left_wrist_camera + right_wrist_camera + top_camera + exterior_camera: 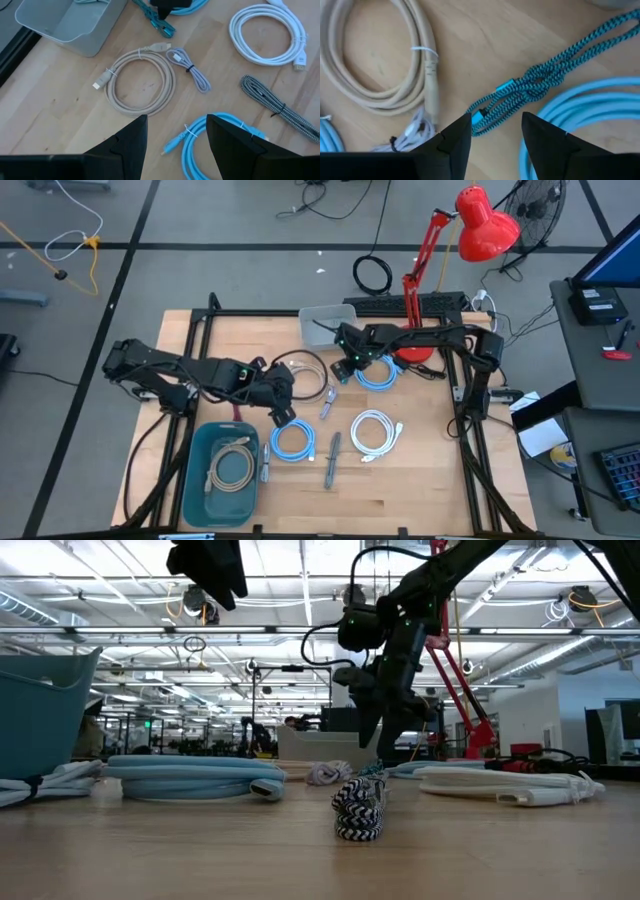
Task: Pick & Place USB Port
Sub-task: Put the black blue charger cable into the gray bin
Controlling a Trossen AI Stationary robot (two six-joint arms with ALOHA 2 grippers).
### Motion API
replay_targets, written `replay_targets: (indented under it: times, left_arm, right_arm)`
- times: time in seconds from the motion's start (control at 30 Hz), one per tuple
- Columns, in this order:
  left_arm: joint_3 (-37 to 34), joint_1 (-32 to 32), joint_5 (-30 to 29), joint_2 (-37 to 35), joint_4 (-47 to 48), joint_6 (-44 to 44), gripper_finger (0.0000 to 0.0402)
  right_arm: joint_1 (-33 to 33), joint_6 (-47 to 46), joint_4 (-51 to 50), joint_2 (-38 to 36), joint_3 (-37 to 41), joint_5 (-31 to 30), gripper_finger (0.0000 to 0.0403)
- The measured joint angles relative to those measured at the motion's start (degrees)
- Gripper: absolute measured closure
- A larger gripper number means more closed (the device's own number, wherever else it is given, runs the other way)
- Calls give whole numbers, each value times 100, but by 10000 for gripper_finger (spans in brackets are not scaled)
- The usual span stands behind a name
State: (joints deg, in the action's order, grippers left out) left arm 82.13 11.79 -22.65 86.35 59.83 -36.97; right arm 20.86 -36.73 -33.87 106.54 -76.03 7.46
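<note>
Several bundled USB cables lie flat on the wooden table. A teal braided cable point(535, 80) lies right under my right gripper point(495, 117), which is open; one end of the cable shows between its fingertips. The same gripper point(343, 370) is low over the table, between the beige coil point(300, 370) and a light blue coil point(378, 373). My left gripper point(176, 120) is open and held high point(210, 565) over another light blue coil point(215, 145). A teal bin point(195, 480) at the near left holds a beige cable point(230, 468).
Also on the table are a white coil point(373, 430), a small lilac cable point(328, 402), a black-and-white braided cable point(332, 458) and a grey tray point(325, 320) at the far edge. A red desk lamp point(480, 225) stands at the far right.
</note>
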Motion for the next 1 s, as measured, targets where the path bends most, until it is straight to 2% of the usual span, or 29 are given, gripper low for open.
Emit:
replay_targets:
  times: [0.47,1.0]
  left_arm:
    - [0,33,0,0,12,69,195]
    - [0,86,-1,0,68,44,195]
  right_arm:
    - [129,-147,237,2,0,-303,234]
    - [155,-404,415,474,-11,-129,234]
